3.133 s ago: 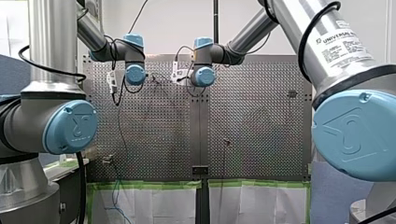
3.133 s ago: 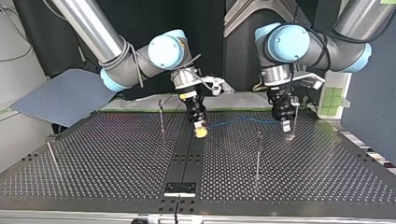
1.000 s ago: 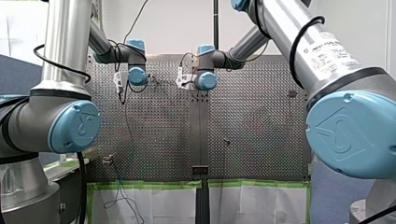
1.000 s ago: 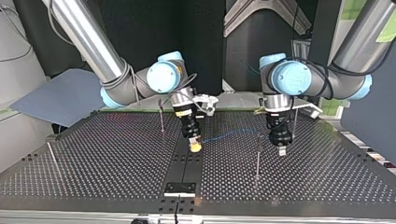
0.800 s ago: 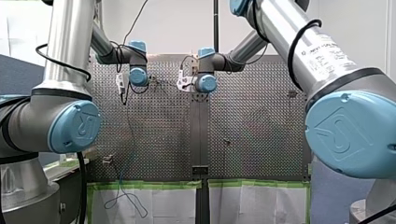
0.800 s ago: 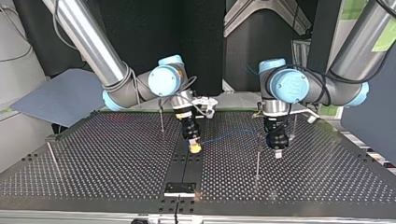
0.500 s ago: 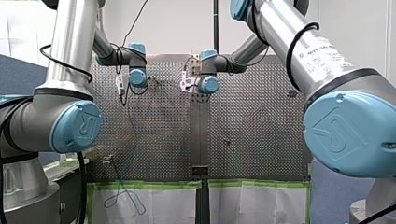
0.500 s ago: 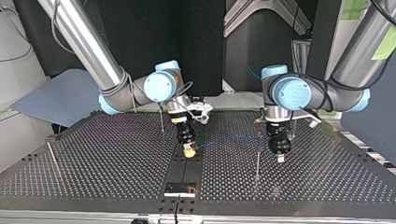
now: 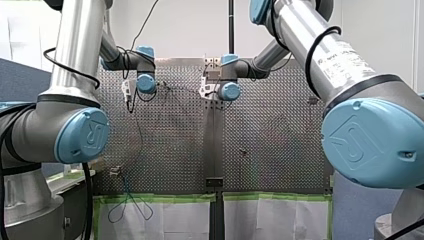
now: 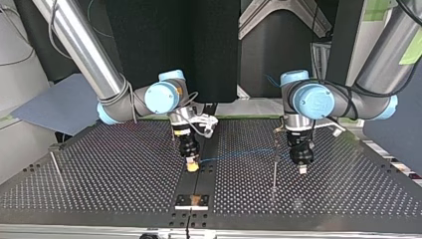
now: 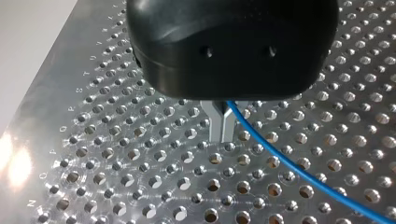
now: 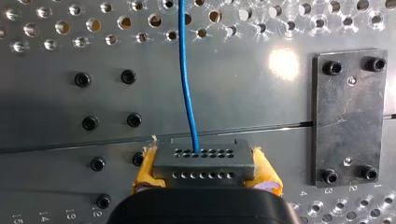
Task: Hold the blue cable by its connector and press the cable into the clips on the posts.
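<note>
connector (image 12: 204,161) — clamped between right fingers (image 12: 145,169) (yellow-padded) | left fingers (image 11: 218,127) pinch blue cable (image 11: 280,161)

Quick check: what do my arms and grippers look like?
My left arm and my right arm are silver tubes with light-blue joint caps and black cables alongside; the right one carries a Universal Robots label. My left gripper has a rounded black housing and narrow metal fingers; my right gripper is black with yellow pads.

Silver-tubed arms (image 9: 80,45) with pale blue joint caps (image 9: 82,136), black cables (image 9: 89,200).
</note>
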`<state>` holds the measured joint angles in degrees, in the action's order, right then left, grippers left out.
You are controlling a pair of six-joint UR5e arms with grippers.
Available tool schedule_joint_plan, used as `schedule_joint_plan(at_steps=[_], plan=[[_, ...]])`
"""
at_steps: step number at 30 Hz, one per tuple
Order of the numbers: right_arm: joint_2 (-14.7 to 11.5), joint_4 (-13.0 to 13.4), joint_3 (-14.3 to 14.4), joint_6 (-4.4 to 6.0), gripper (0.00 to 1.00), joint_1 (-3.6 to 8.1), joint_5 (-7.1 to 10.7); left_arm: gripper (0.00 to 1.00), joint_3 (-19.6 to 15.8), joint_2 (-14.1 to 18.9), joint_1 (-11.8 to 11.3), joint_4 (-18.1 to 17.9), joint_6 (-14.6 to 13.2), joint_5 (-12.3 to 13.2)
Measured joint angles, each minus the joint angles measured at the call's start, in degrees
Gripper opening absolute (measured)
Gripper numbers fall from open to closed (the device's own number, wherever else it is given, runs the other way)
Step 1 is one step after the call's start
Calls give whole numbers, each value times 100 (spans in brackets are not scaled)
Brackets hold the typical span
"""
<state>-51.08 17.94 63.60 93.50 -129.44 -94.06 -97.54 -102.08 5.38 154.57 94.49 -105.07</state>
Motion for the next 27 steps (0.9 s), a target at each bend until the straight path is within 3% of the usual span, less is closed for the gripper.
schedule_joint_plan(at_steps=[1, 2, 3, 5, 9, 11, 12, 14, 15, 16, 27], plan=[[-1, -1, 0, 1, 0, 0, 3, 0, 0, 0, 0, 7, 0, -18], [-1, -3, -1, 1, 0, -2, 5, 24, 0, 0, 1, 11, -1, -33], [-1, -7, 0, 2, 0, -4, 6, 24, 0, 0, 4, 15, -1, -48], [-1, -14, 0, 3, 0, -13, 11, 45, 0, 0, 22, 45, -11, -78], [-2, -35, -2, 3, 0, -26, 15, 48, 1, 2, 48, 164, -36, -110], [-3, -44, -2, 0, 0, -29, 16, 62, 1, 6, 49, 209, -41, -114], [-3, -47, -2, -2, 0, -30, 16, 62, 1, 7, 49, 232, -43, -115], [-3, -50, -2, -6, 0, -31, 15, 92, 1, 8, 54, 302, -52, -131], [-3, -51, -1, -9, 0, -32, 14, 92, 0, 8, 56, 342, -57, -152], [-3, -52, -1, -10, 0, -32, 13, 100, 0, 9, 57, 400, -62, -192], [-4, -72, 0, -9, 0, -41, 9, 100, -1, 32, 142, 956, 89, -720]])
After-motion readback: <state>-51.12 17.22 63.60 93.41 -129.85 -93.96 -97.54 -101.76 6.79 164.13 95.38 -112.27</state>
